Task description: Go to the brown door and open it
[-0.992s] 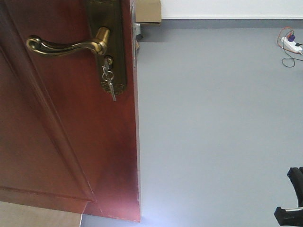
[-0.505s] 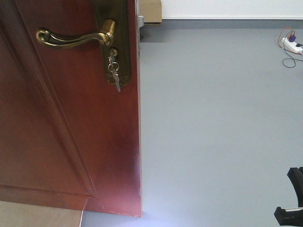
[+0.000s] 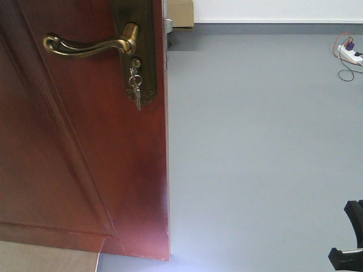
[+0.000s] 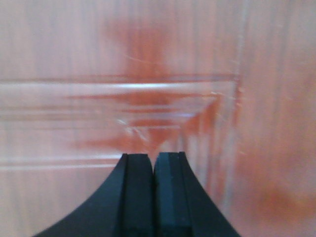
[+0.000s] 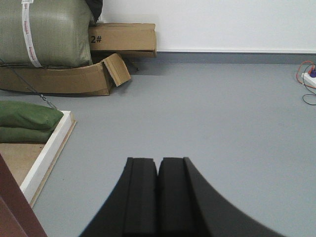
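A storeroom-like workspace is showing plain grey flooring [image 5: 207, 113], cardboard boxes [image 5: 122, 37] and green sacks [image 5: 47, 32] lying against a white wall [image 5: 222, 22], a power strip [image 3: 350, 53] trailing cables.

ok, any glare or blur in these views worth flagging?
Left wrist: brown door washed out, soft, streaky glare above the shut left gripper. Front: sharp, bright flare on the floor at the door's bottom corner. Right wrist: clean, evenly lit past the shut right gripper.
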